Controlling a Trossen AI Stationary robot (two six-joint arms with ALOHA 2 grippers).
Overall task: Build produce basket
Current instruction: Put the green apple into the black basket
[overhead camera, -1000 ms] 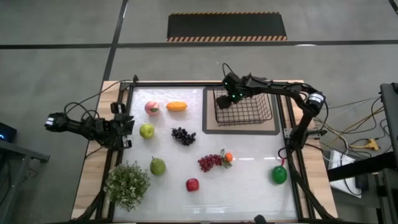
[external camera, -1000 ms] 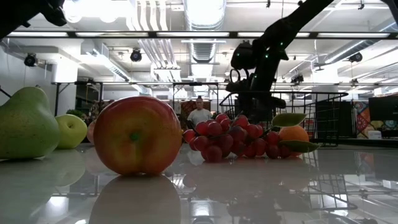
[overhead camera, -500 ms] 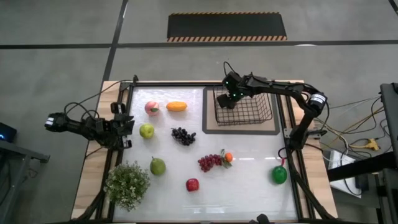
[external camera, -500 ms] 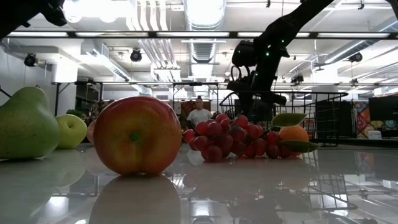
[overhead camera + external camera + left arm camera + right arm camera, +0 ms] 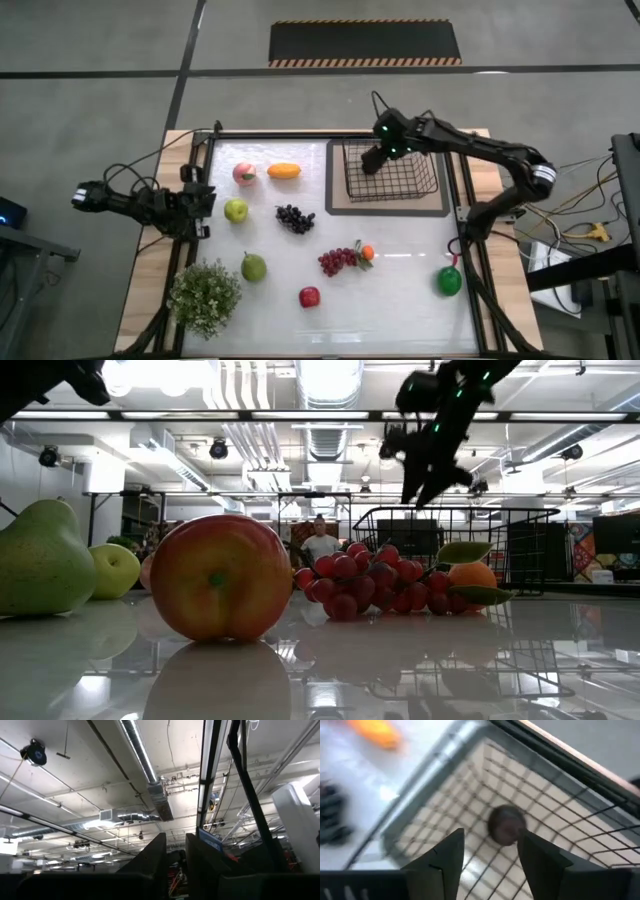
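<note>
Right gripper [image 5: 371, 161] fingers apart and empty above the black wire basket [image 5: 392, 175] at the table's [image 5: 400, 280] far right, small round dark thing [image 5: 506, 824] on basket floor, left gripper [image 5: 205, 203] at table's left edge, fingers nearly together, produce scattered between.

— What stands at the near left corner of the white glossy tabletop [image 5: 400, 290]?

— A bushy green potted plant [image 5: 204, 297], right beside the green pear.

— And beyond the table?

— A black floor mat with yellow-striped edges [image 5: 365, 42] on the grey floor. In the low view, a person in a white shirt [image 5: 320, 544] stands far back under bright ceiling lights.
</note>
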